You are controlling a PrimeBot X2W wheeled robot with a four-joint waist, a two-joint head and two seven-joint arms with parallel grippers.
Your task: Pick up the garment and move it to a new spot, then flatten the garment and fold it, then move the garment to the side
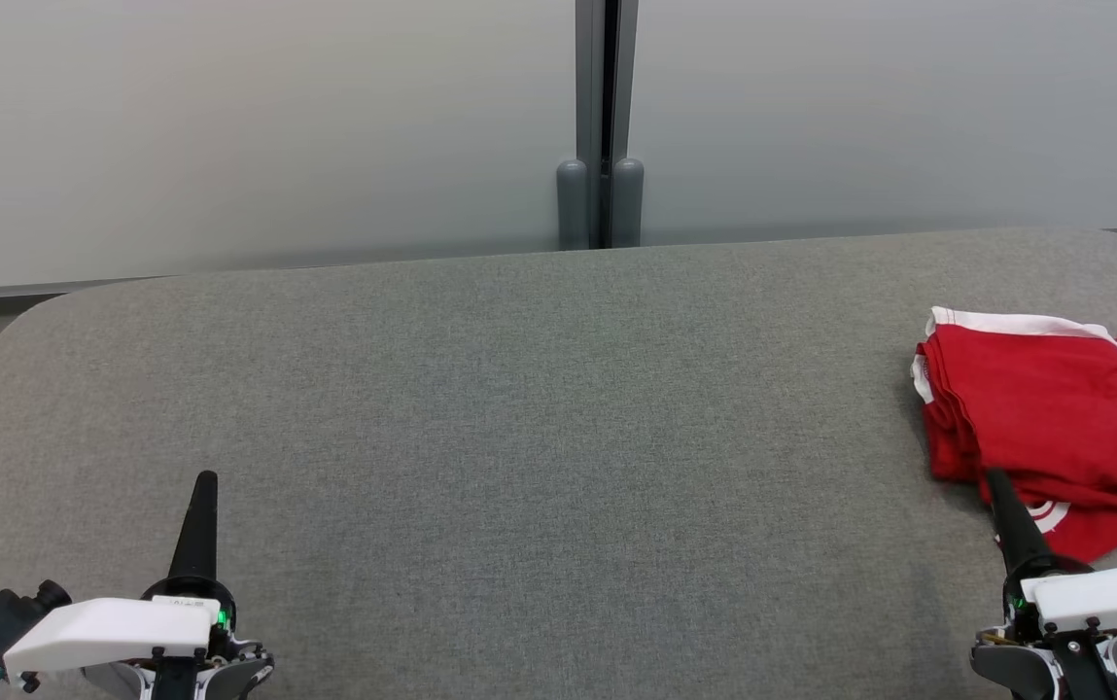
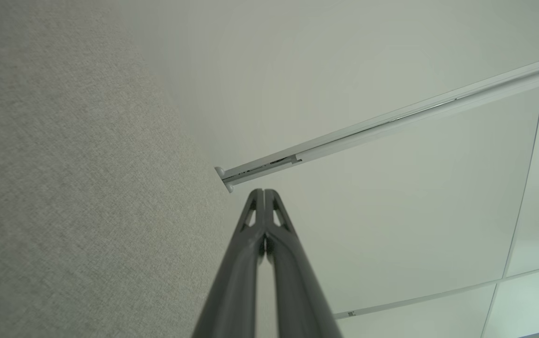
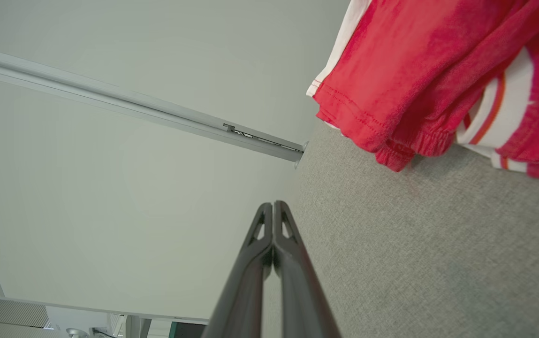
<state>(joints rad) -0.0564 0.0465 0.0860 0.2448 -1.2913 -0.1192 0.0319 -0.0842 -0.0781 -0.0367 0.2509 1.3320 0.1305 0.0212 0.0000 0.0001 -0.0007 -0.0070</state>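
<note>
Garment [image 1: 1044, 418]: red with white trim and a patterned panel, lying in a compact stack of layers at the far right of the grey padded surface [image 1: 519, 408], partly cut off by the frame edge. In the right wrist view the garment [image 3: 414, 70] shows stacked hems and an elastic cuff, edges roughly aligned, resting flat on the grey fabric.

Right gripper [image 1: 994, 478]: fingers pressed together, nothing between them. The tip overlaps the garment's near edge in the head view. In the wrist view the right gripper [image 3: 274, 205] sits apart from the cloth, which lies ahead and off to one side. Near, not touching.

Left gripper [image 1: 206, 478]: low at the left, well apart from the garment, fingers pressed together and empty. The left wrist view confirms it: the left gripper [image 2: 264, 191] is closed over bare grey fabric.

Behind the surface: pale wall panels [image 1: 276, 126] with a dark vertical post [image 1: 602, 126].

Step, as a judgement: the garment looks folded and parked at the side, so this reads as the final move-to-side step done, with both arms at rest. Less likely, it is the very start with a pre-folded garment.

Next move: if finished, nothing beyond holding clear. If starting, the right gripper must open, reach forward onto the near edge and pinch all layers together so the stack does not slide apart.
</note>
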